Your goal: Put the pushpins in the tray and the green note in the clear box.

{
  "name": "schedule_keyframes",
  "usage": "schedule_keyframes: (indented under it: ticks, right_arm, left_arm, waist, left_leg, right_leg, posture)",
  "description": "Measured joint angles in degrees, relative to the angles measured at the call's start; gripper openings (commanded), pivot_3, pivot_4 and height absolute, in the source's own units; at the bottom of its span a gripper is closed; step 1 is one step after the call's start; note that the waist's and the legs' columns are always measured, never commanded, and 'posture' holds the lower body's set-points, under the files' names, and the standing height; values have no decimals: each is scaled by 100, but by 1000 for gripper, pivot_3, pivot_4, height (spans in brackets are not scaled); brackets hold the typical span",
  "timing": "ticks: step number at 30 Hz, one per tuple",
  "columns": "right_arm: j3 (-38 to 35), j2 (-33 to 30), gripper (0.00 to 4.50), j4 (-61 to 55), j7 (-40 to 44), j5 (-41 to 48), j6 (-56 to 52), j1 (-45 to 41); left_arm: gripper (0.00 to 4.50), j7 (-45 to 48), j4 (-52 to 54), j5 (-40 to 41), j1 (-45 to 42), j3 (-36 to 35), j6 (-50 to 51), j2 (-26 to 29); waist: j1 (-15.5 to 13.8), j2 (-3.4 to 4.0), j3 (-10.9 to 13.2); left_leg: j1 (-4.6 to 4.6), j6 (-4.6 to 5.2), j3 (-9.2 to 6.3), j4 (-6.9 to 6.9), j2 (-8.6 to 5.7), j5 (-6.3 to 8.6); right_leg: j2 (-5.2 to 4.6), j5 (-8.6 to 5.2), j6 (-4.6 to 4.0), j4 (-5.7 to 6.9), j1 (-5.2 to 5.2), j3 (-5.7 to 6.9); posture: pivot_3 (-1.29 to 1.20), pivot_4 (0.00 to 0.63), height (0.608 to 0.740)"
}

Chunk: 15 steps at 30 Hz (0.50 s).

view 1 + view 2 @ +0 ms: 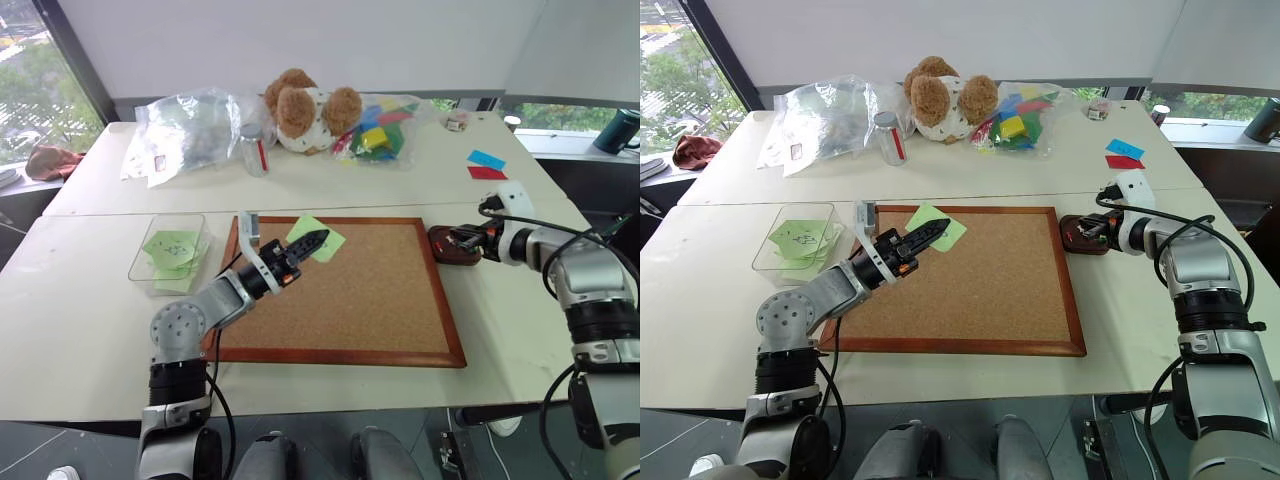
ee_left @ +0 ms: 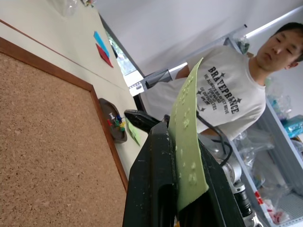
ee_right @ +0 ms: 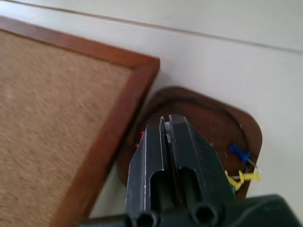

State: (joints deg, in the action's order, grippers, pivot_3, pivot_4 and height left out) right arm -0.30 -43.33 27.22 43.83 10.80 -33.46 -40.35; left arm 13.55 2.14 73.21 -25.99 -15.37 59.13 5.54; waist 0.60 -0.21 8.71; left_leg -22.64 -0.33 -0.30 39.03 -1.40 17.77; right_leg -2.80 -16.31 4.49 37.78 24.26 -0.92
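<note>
Head camera, either eye: a wood-framed corkboard (image 1: 340, 290) lies at the centre of a white table (image 1: 90, 330). The left gripper (image 1: 312, 242) hovers over the board's 11 o'clock corner, fingers closed on a green note (image 1: 318, 236), lifted clear so it can be carried away. The clear box (image 1: 166, 246) sits just off the board's edge at 9 o'clock and already holds green paper; it is probably where this note goes. At 3 o'clock, touching the board's frame, is the tray (image 1: 450, 246), with the right gripper (image 1: 468, 239) poised over it. A plastic bag (image 1: 190, 125) and a plush toy (image 1: 305, 110) lie along the far edge at 12 o'clock.

Left wrist camera: the two black fingers (image 2: 151, 184) pinch the note on edge, so it stands up between them. Beyond, the tray holds coloured pushpins (image 2: 116, 122), and a person (image 2: 227, 94) stands behind the table.

Right wrist camera: the fingers (image 3: 152, 161) are pressed together directly above the tray; a pale sliver shows between the tips, perhaps a pin, though I cannot tell. Blue and yellow pins rest at the tray's far side.
</note>
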Motion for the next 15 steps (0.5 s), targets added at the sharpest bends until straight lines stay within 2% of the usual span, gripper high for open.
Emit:
schedule_keyframes:
  ticks: [4,5,8,14,15]
  right_arm:
    - [0,84,0,206,47,-71,65,0]
    - [0,112,283,253,52,-89,88,0]
    - [-1,154,1353,297,94,-108,139,1]
    - [-3,176,4442,302,114,-126,143,1]
    - [-7,176,4442,301,115,-127,143,1]
  left_arm:
    - [80,0,62,0,63,3,-3,0]
    - [17,0,68,0,71,4,-3,2]
    - [0,0,83,0,74,6,-3,8]
    - [0,-5,86,0,74,2,-3,64]
    - [0,-8,92,0,75,3,-3,64]
  waist:
    - [1,0,0]
    - [0,0,0]
    - [0,0,0]
    - [-4,0,0]
    - [-3,0,0]
  left_leg:
    - [0,-1,0,2,0,0]
    - [0,-1,0,3,0,0]
    - [0,-1,0,3,0,-1]
    - [0,-1,0,3,0,-1]
    - [0,-1,0,3,0,-1]
  right_leg:
    - [0,0,0,0,-1,-1]
    - [0,0,0,1,-1,-1]
    - [0,0,0,1,-1,-1]
    - [0,0,0,1,-1,-1]
    - [0,0,0,1,-1,-1]
  posture:
    - [0,150,740]
    - [0,150,740]
    - [0,150,740]
    - [0,150,740]
    - [0,150,740]
